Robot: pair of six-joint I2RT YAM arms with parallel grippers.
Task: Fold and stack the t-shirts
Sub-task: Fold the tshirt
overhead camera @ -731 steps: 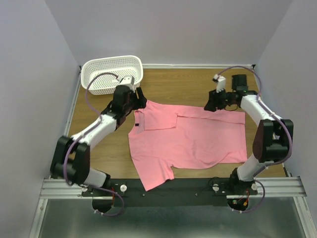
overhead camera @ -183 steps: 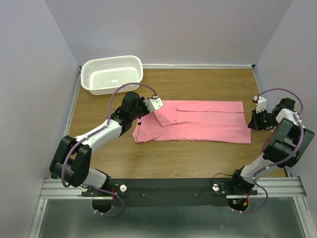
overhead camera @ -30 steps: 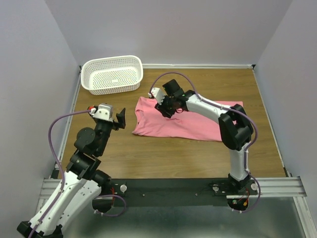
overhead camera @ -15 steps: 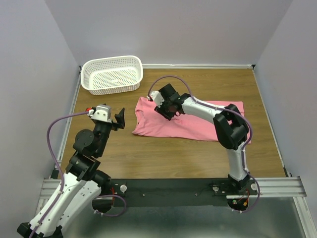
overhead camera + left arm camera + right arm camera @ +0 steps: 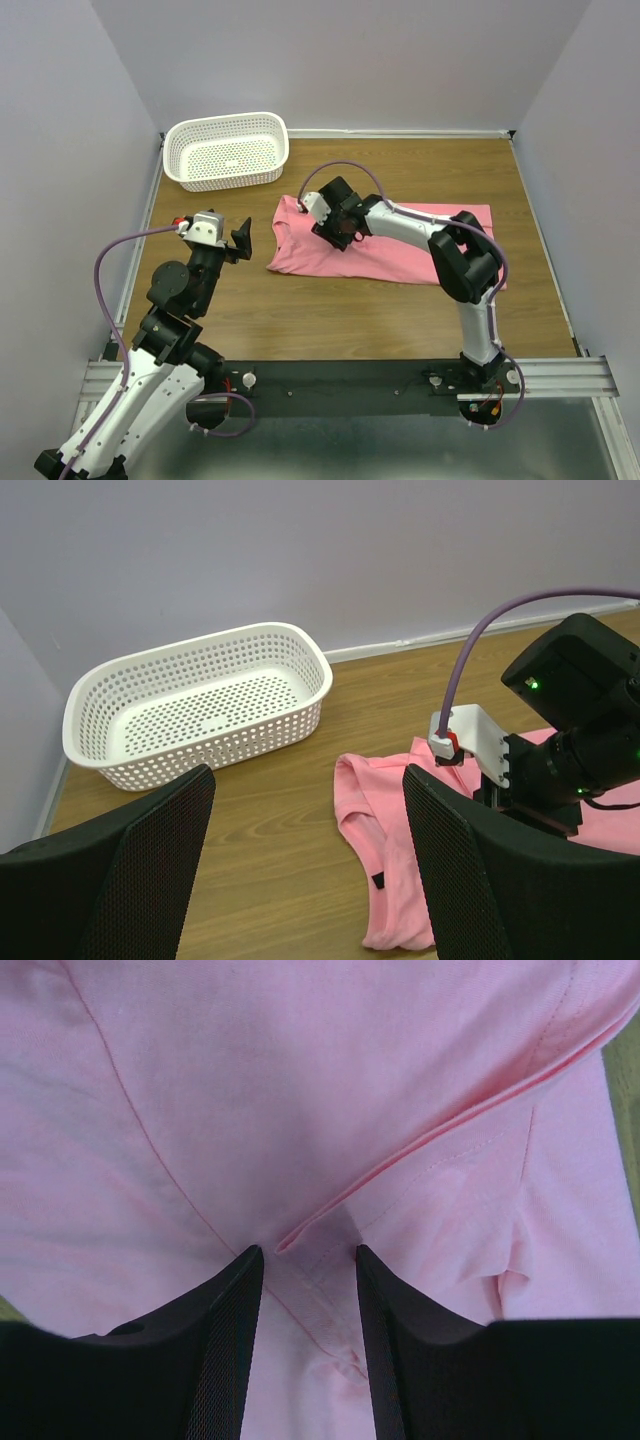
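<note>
**Right gripper low on the folded shirt, left gripper open and clear**

The shirt [image 5: 385, 258] lies on the table [image 5: 350, 310] as a long flat band, directly under the right gripper [image 5: 307, 1252]. Its jaws stand half apart, and a stitched fold edge [image 5: 450, 1125] ends just at their tips; nothing looks pinched. The left gripper [image 5: 307, 775] is wide open and empty. The neck end of the shirt is ahead of it to the right, and the basket [image 5: 220, 745] is ahead to the left.

The cloth is thin and soft, salmon-pink, with a small dark label [image 5: 379, 880] at the round neck. I judge it light and limp: lifted at one point it will sag and unfold. A better hold is a corner of the band, through all layers, one gripper at each. The basket is stiff white plastic full of holes. The table is smooth wood, so the cloth may slide.
</note>
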